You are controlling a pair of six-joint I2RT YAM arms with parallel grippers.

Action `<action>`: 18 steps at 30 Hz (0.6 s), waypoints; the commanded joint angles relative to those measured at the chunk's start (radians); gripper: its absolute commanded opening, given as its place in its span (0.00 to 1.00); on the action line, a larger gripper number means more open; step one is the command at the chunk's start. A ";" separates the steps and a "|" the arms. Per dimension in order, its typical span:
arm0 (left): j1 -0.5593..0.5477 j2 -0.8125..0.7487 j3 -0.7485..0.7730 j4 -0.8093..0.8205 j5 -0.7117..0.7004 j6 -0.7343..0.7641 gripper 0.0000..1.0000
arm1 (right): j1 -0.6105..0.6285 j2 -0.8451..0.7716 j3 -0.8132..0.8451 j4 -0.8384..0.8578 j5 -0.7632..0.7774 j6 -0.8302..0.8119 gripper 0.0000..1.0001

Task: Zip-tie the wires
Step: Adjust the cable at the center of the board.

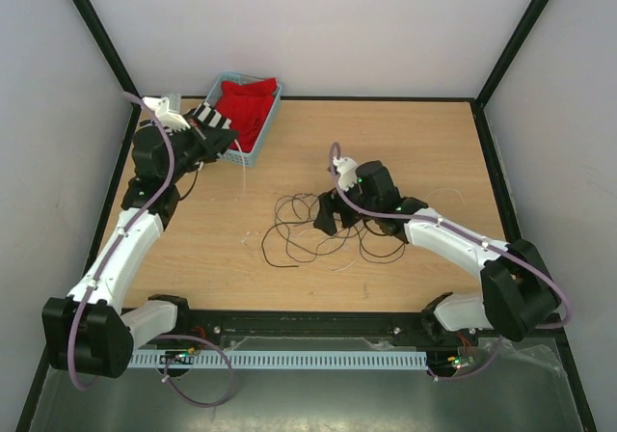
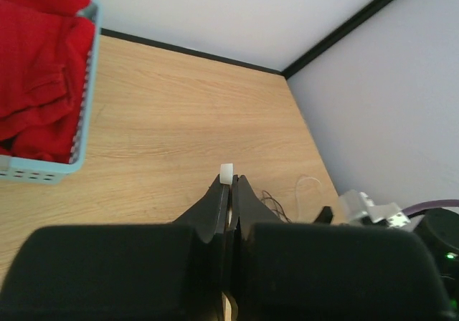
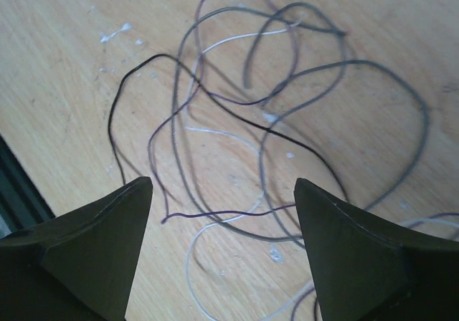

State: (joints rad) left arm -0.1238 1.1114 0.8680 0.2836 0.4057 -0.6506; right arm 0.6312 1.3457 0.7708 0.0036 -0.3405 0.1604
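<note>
The wires [image 1: 318, 234] lie in loose dark loops with a few pale strands on the wooden table, in front of the right arm. My right gripper [image 1: 328, 222] hangs just over them, tilted down. In the right wrist view it [image 3: 222, 185] is open wide, with the wires [image 3: 272, 113] spread flat between and beyond its tips and nothing held. My left gripper [image 1: 220, 135] is raised at the far left beside the basket. It [image 2: 233, 181] is shut on the zip tie [image 2: 226, 174]: a long white length of it hangs out past the fingertips.
A light blue basket [image 1: 246, 157] holding a red cloth [image 1: 249, 104] stands at the back left, close to the left gripper, and shows at the left wrist view's edge [image 2: 82, 120]. One pale loose strand [image 2: 308, 185] lies apart toward the right wall. Black frame rails border the table.
</note>
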 commanded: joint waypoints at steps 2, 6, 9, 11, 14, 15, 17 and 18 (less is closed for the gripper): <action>0.044 -0.032 -0.014 -0.022 -0.088 0.040 0.00 | -0.119 -0.061 -0.005 -0.043 0.002 -0.007 0.91; 0.063 -0.059 -0.024 -0.060 -0.119 0.060 0.00 | -0.144 -0.059 0.001 -0.037 0.014 -0.008 0.92; 0.064 -0.067 -0.022 -0.059 -0.098 0.047 0.00 | -0.143 0.015 0.007 0.015 -0.020 0.003 0.93; 0.065 -0.066 -0.014 -0.059 -0.071 0.035 0.00 | -0.146 0.082 0.024 0.036 -0.031 0.014 0.93; 0.064 -0.065 -0.012 -0.058 -0.042 0.017 0.00 | -0.146 0.166 0.044 0.065 -0.037 0.039 0.93; 0.065 -0.064 -0.012 -0.058 -0.035 0.013 0.00 | -0.145 0.186 0.048 0.076 -0.031 0.046 0.93; 0.062 -0.062 -0.010 -0.057 -0.027 0.011 0.00 | -0.145 0.226 0.049 0.098 -0.023 0.056 0.93; 0.063 -0.062 -0.009 -0.056 -0.023 0.010 0.00 | -0.145 0.238 0.047 0.108 -0.023 0.058 0.93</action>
State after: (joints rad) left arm -0.0624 1.0664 0.8490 0.2100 0.3458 -0.6285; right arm 0.4847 1.5440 0.7887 0.0391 -0.3553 0.1879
